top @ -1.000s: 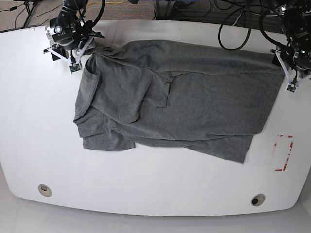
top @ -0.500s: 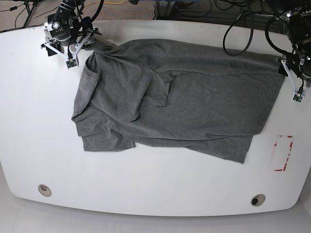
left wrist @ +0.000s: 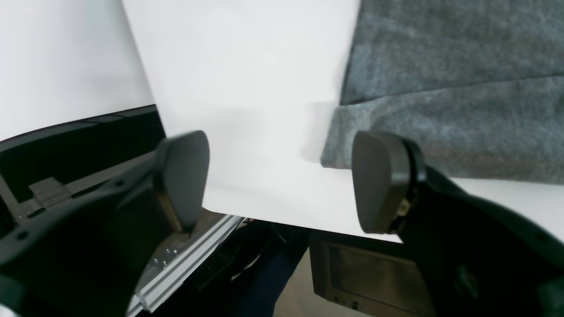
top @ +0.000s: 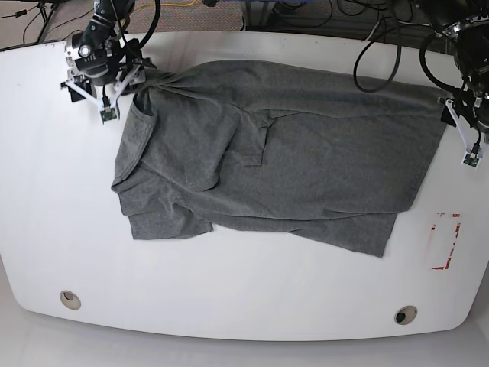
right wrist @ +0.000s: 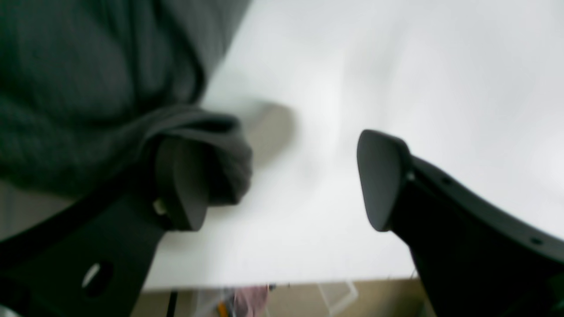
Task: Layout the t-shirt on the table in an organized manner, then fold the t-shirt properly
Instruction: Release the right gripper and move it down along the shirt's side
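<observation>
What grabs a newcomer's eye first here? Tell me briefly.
The rumpled grey t-shirt sprawls across the far half of the white table. At its two far corners sit the open right claw and left claw. A red-and-white sticker marks the table beside the shirt.

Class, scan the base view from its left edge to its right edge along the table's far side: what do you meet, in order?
Right claw → t-shirt → left claw, all over the white table.

Black cables (top: 367,57) loop behind the far edge, over brown carpet (top: 46,27).
</observation>
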Robot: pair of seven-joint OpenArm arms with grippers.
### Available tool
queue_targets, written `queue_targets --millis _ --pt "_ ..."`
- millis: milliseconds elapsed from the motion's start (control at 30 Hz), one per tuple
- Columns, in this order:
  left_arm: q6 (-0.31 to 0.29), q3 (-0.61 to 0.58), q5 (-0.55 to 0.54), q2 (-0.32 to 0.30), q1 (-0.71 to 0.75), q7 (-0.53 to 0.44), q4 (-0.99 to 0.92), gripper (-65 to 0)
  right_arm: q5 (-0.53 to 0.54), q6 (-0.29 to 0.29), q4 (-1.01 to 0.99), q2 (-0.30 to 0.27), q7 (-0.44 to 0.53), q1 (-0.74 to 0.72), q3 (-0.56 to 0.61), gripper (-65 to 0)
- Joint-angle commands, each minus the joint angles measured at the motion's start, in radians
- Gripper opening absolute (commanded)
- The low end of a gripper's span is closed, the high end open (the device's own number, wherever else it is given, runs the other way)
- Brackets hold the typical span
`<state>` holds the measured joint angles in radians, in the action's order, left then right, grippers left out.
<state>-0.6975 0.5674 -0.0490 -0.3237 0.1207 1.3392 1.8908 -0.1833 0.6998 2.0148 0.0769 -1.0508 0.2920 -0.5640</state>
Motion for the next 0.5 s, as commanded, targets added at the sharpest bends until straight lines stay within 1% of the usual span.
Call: queue_targets --millis 0,67,233,467 --pt "-0.001 0.004 0.005 -0.019 -0.026 -0.005 0.017 -17.2 0.0 -0.002 0.017 -0.002 0.01 -0.044 -0.001 -16.2" --pt "-0.001 0.004 0.005 -0.019 -0.031 -0.005 0.017 -17.2 -0.008 -0.002 0.016 0.001 0.008 -0.081 0.014 -16.2" --pt "-0.001 0.004 0.005 -0.019 -0.049 -0.005 0.017 -17.2 -0.011 -0.002 0.016 0.001 0.005 -0.138 0.094 -16.2" --pt "-0.001 0.004 0.005 -0.019 -0.071 -0.005 0.014 -17.2 -0.009 -0.002 0.001 -0.01 0.005 -0.176 0.183 -16.2"
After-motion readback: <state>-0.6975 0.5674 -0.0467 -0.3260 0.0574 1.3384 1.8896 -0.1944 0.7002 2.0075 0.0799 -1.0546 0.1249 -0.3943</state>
